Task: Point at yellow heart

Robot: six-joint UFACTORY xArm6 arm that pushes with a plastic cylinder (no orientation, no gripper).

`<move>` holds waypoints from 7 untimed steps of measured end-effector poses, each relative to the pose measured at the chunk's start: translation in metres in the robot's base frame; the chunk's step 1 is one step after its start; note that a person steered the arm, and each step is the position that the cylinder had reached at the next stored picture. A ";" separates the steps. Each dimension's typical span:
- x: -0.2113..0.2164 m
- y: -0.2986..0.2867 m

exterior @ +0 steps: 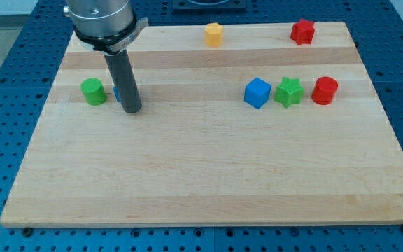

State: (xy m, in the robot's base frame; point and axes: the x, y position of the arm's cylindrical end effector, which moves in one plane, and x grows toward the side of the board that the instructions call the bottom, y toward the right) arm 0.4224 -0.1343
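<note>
No yellow heart shows on the board. The only yellow-orange block (214, 33) sits near the view's top edge, right of centre; its shape looks closer to a pentagon. My tip (132, 109) rests on the board at the view's left, just right of a green cylinder (94, 92). A sliver of a blue block (117, 94) peeks out from behind the rod. The yellow-orange block is far up and to the right of my tip.
A red star (302, 31) sits at the view's top right. A blue cube (257, 92), a green star (289, 92) and a red cylinder (324, 91) stand in a row at the right. The wooden board (201, 175) lies on a blue perforated table.
</note>
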 end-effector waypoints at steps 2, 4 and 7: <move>-0.003 0.041; -0.074 0.049; -0.112 -0.047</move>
State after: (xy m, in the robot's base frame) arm 0.3106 -0.1816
